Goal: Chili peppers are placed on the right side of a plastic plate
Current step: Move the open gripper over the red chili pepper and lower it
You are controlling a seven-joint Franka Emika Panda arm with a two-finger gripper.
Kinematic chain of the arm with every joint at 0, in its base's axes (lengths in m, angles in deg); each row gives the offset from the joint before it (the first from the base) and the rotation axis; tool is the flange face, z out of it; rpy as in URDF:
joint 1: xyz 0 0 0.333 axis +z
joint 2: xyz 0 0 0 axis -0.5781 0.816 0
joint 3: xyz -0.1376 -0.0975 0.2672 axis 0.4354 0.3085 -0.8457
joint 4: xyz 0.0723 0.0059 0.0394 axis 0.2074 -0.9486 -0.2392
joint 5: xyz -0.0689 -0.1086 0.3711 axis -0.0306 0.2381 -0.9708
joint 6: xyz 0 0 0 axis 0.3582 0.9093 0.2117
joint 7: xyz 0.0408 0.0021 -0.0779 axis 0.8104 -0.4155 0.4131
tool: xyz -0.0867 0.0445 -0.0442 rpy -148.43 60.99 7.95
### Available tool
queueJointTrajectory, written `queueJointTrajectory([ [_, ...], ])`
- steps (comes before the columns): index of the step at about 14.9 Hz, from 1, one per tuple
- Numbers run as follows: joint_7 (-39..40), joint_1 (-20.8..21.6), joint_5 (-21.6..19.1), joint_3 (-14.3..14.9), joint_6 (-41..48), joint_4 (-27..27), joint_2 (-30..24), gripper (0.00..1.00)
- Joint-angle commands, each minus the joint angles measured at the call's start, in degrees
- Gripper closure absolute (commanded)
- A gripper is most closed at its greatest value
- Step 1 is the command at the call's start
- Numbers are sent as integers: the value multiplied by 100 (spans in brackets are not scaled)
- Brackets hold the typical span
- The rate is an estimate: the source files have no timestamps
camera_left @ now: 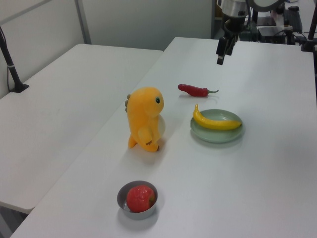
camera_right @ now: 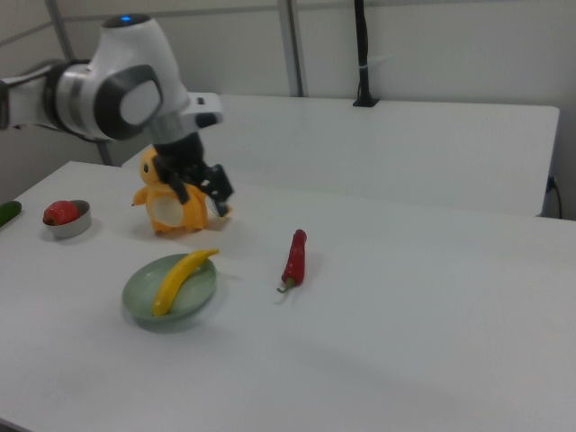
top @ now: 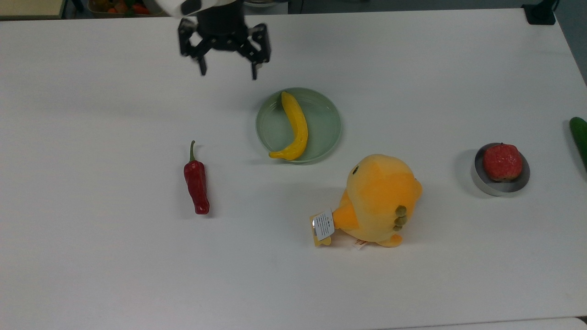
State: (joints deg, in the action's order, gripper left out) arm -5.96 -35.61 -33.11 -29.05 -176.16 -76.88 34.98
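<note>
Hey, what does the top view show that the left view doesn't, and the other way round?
The top view alone takes in a green vegetable at the top view's right edge, the paper tag on the plush toy, and a bin of produce past the table. The left view alone takes in a second white table and the wall behind it. Both show the open gripper above the table, the chili pepper lying apart from the plastic plate, the banana in that plate, the toy, and the red fruit in its metal dish.

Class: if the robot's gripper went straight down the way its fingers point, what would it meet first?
Probably bare white table: the open gripper hangs beyond the pale-green plastic plate, though depth is uncertain.
</note>
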Motion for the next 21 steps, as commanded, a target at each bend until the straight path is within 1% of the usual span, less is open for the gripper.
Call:
queueJointTrajectory([
  [1,383,-199,512,-57,-916,17,560,0],
  [2,383,-242,731,-57,-1101,78,745,0],
  [4,383,-243,1048,-48,-1330,140,1201,0],
  [6,383,-252,1251,-57,-1620,271,1457,0],
  [9,383,-330,1419,-56,-1674,675,1888,0],
  [12,383,-401,1708,-48,-1674,895,2161,0],
  [15,401,-410,2033,-48,-1674,913,2223,0],
  [17,383,-392,2113,-48,-1701,931,2442,0],
  [19,340,-384,2105,-48,-2007,931,2565,0],
  [21,339,-375,2114,-48,-2087,992,2723,0],
])
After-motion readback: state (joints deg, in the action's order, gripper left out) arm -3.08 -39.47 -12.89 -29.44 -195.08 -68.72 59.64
